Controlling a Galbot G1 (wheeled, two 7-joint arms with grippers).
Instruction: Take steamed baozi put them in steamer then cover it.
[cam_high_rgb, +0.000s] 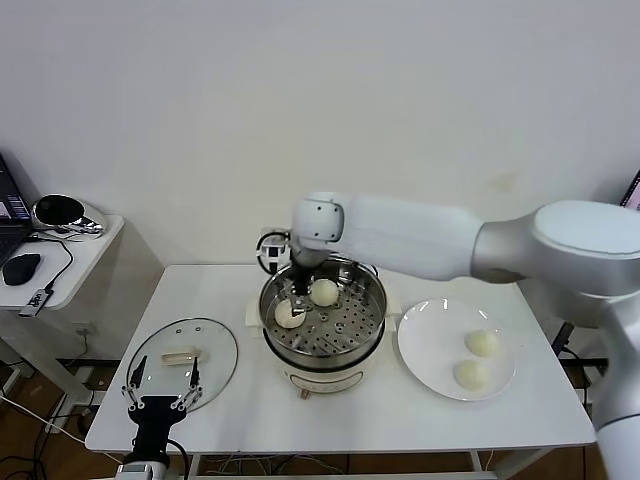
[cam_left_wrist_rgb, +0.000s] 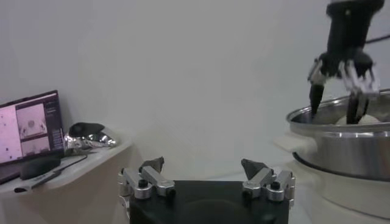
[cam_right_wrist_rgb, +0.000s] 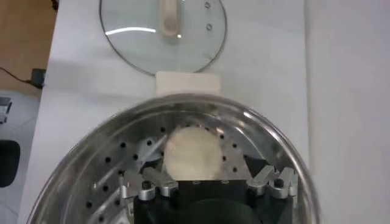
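The steamer (cam_high_rgb: 345, 335) stands mid-table with two steamed baozi on its perforated tray, one at the back (cam_high_rgb: 324, 292) and one on the left (cam_high_rgb: 286, 316). My right gripper (cam_high_rgb: 297, 298) hangs open just over the left one. In the right wrist view that baozi (cam_right_wrist_rgb: 192, 152) lies on the tray between the spread jaws of my right gripper (cam_right_wrist_rgb: 204, 167), which do not grip it. Two more baozi (cam_high_rgb: 482, 343) (cam_high_rgb: 470, 373) lie on the white plate (cam_high_rgb: 430, 335). The cover (cam_high_rgb: 183, 362) lies flat at the left. My left gripper (cam_high_rgb: 160, 388) waits open by the table's front left edge.
A side table (cam_high_rgb: 75, 265) with a mouse and cables stands to the left, and a lit screen (cam_left_wrist_rgb: 30, 128) sits on it. The left wrist view shows the steamer wall (cam_left_wrist_rgb: 347, 146) with the right gripper (cam_left_wrist_rgb: 335, 106) reaching into it.
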